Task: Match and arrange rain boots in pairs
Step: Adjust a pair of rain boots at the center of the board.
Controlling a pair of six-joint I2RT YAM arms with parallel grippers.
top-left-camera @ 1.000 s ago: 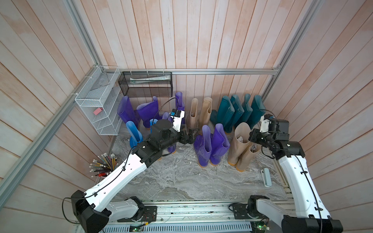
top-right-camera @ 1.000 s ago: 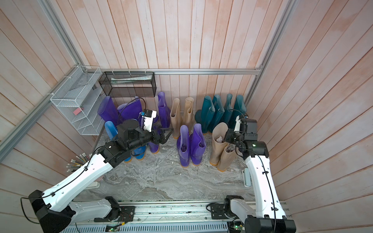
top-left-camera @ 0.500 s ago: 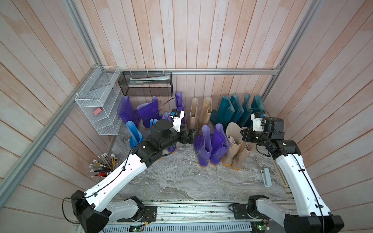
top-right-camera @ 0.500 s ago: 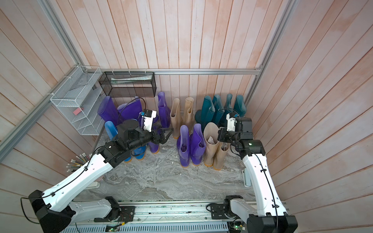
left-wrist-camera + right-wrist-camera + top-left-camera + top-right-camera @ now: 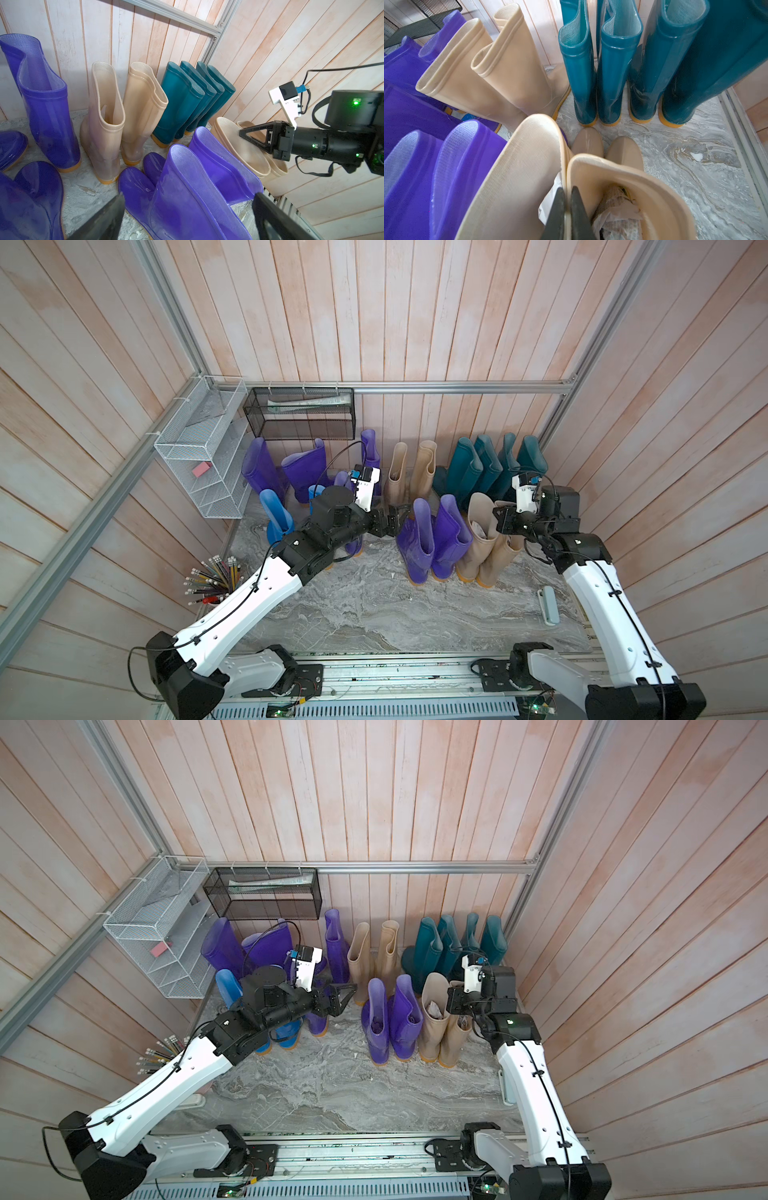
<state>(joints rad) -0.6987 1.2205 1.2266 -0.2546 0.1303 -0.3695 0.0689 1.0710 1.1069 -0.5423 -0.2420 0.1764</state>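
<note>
The front purple pair (image 5: 419, 547) stood upright in mid-floor, and everything else lined up around it. Touching it on the right arm's side was the front beige pair (image 5: 473, 556). There the right gripper (image 5: 567, 193) was pinched almost flat on the rim where the two beige tops met (one rim or both, the wrist view could not settle). Crumpled paper (image 5: 618, 216) was stuffed down the shaft beside its fingers. On the purple pair's other side the left gripper (image 5: 189, 195) hovered just beside the tops, jaws spread wide and holding nothing. Behind the purple pair, against the back wall (image 5: 415, 323), stood the back beige pair (image 5: 424, 468). Next to it, four teal boots (image 5: 469, 472) were packed in a tight row toward the corner. Beyond the left gripper, the left arm (image 5: 266, 585) blocked much of the blue boots (image 5: 272, 514) and one purple boot. The back purple boots (image 5: 307, 468) stood under a black mesh basket (image 5: 299, 418), with a white wire rack (image 5: 199, 456) beside it. A pencil cup (image 5: 212, 580) sat well apart from the purple pair, down by the left arm.
</note>
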